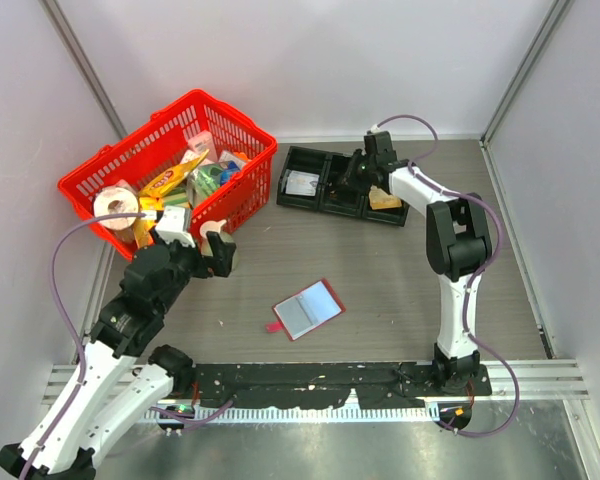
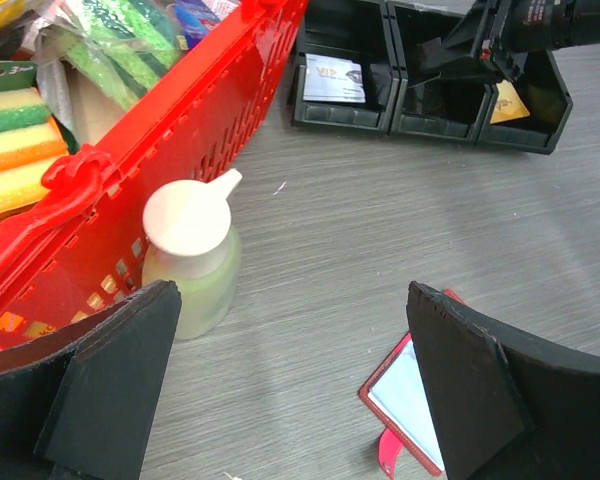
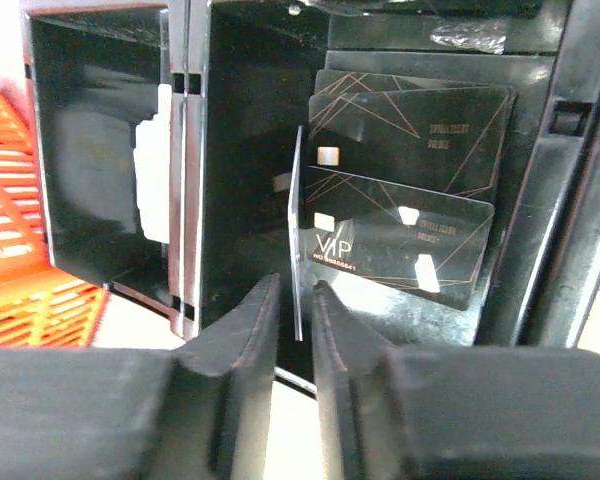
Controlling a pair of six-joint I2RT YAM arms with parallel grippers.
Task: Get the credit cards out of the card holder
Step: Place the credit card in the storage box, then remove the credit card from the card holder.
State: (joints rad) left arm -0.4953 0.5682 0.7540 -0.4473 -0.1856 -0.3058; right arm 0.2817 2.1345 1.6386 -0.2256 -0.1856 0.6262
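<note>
The dark red card holder (image 1: 308, 309) lies open on the table, pale sleeves up, and its corner also shows in the left wrist view (image 2: 405, 395). My left gripper (image 1: 218, 243) (image 2: 290, 380) hovers open to its upper left, holding nothing. My right gripper (image 1: 355, 178) (image 3: 295, 300) reaches into the middle compartment of the black tray (image 1: 325, 208). Its jaws are slightly parted around a thin credit card (image 3: 298, 230) standing edge-on, with a sliver of gap on each side. Two dark cards (image 3: 400, 245) (image 3: 410, 130) lie flat in that compartment. Another card (image 1: 302, 183) (image 2: 333, 80) rests in the left compartment.
A red basket (image 1: 130, 140) full of packets and sponges stands at the back left. A pale green bottle with a white cap (image 2: 190, 250) stands against it near my left gripper. A tan-yellow wad (image 1: 384, 200) sits in the tray's right compartment.
</note>
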